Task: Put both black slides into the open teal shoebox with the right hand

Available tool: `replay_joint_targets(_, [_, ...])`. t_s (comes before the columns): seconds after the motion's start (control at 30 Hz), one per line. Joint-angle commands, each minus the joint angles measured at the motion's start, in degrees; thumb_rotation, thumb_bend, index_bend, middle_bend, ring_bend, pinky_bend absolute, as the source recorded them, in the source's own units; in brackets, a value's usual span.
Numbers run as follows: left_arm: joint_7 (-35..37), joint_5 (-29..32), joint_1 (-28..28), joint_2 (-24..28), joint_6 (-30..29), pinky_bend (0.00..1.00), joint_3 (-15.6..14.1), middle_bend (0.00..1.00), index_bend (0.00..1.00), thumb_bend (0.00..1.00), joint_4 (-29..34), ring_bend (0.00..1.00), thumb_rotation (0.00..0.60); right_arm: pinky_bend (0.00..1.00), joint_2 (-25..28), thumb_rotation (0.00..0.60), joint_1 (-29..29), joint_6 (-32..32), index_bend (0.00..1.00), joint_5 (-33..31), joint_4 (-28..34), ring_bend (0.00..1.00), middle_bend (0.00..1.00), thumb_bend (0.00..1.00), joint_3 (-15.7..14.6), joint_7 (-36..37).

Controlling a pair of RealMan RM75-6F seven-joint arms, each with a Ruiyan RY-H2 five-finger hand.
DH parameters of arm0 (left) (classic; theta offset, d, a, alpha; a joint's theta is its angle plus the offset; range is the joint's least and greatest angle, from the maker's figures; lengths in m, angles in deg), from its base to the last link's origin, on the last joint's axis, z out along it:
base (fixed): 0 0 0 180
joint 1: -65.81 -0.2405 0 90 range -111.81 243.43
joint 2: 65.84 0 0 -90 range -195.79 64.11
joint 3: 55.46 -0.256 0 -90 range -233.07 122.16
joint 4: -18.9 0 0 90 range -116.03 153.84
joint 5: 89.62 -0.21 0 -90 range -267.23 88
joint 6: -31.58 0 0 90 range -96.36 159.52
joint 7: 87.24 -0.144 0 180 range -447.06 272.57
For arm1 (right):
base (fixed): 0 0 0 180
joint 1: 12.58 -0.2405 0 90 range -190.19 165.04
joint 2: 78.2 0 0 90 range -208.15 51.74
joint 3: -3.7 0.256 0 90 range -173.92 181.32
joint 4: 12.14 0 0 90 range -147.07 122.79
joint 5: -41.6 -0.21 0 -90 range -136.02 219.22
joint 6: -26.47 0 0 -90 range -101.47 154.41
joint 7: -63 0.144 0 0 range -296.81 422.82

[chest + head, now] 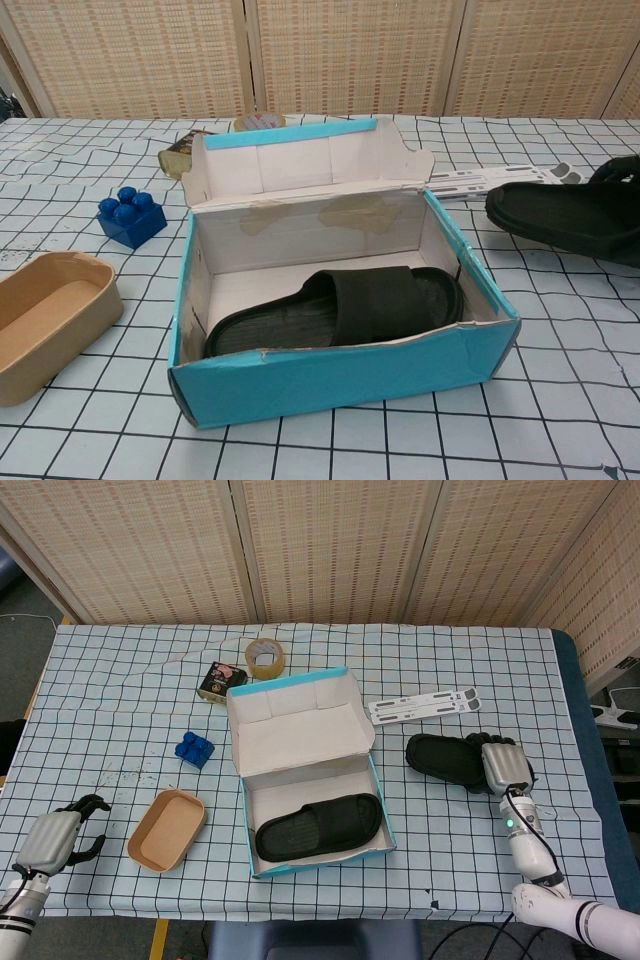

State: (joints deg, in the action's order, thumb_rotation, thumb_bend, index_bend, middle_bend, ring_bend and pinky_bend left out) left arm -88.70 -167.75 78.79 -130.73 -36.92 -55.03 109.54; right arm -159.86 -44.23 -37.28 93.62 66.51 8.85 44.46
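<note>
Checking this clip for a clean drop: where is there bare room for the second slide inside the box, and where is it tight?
In the shoebox, one slide lies along the near wall; the floor strip behind it, up to the back wall, is bare. The right hand holds the other slide, with open cloth between it and the box. The white strips crowd the far right side.

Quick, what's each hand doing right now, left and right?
Left hand: holding nothing, fingers apart, resting at the table's near left corner.
Right hand: gripping the second black slide, right of the teal shoebox.
</note>
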Motion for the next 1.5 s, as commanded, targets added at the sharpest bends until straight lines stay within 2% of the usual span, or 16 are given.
replay_joint_targets(0.03, [-0.12,-0.04,0.06,-0.02,0.05,0.42,-0.02,0.20,0.31,0.39,0.05,0.33,0.600,0.43,0.70,0.600,2.94,-12.27,0.56,5.88,7.02,0.38,0.52,0.00,0.22,-8.26])
replay_joint_targets(0.17, [-0.41,0.04,0.09,-0.13,0.15,0.42,-0.08,0.20,0.31,0.39,0.01,0.33,0.600,0.43,0.78,0.600,4.74,-19.23,0.57,12.72,11.71,0.38,0.53,0.00,-0.97,-11.42])
replay_joint_targets(0.33, [-0.28,-0.07,0.06,-0.05,-0.02,0.42,-0.04,0.20,0.31,0.39,-0.01,0.33,0.600,0.44,1.63,0.600,6.45,-22.85,0.58,22.29,17.85,0.39,0.53,0.00,-3.66,-10.50])
replay_joint_targets(0.47, [0.03,0.01,0.08,0.02,0.12,0.42,-0.03,0.20,0.31,0.39,0.07,0.33,0.600,0.45,-1.83,0.600,6.92,-26.90,0.59,32.93,15.72,0.41,0.55,0.00,-5.21,-11.38])
replay_joint_targets(0.57, [0.11,-0.19,0.10,0.00,0.03,0.42,-0.05,0.20,0.31,0.39,-0.07,0.33,0.600,0.47,-4.89,0.600,6.09,-26.68,0.61,37.24,13.81,0.42,0.56,0.00,-4.98,-11.00])
replay_joint_targets(0.8, [0.68,0.14,0.19,0.04,0.41,0.42,0.04,0.20,0.31,0.39,-0.33,0.33,0.600,0.47,-11.77,0.600,1.71,-20.55,0.61,37.98,11.42,0.42,0.57,0.00,-0.42,-13.15])
replay_joint_targets(1.07, [1.50,-0.23,0.07,0.24,0.15,0.42,0.00,0.20,0.31,0.39,-0.41,0.33,0.600,0.47,-21.57,0.600,-3.07,-16.82,0.63,37.43,2.71,0.43,0.58,0.00,4.92,-12.67])
replay_joint_targets(1.37, [1.98,0.21,0.25,0.22,0.66,0.42,0.17,0.20,0.31,0.39,-0.72,0.33,0.600,0.47,-29.11,0.600,-6.10,-14.78,0.63,36.91,-4.18,0.43,0.58,0.00,6.99,-11.70])
replay_joint_targets(1.5, [2.12,0.21,0.30,0.26,0.80,0.42,0.16,0.20,0.31,0.39,-0.74,0.33,0.600,0.47,-31.74,0.600,-6.64,-13.86,0.63,36.29,-7.09,0.43,0.58,0.00,6.88,-12.01])
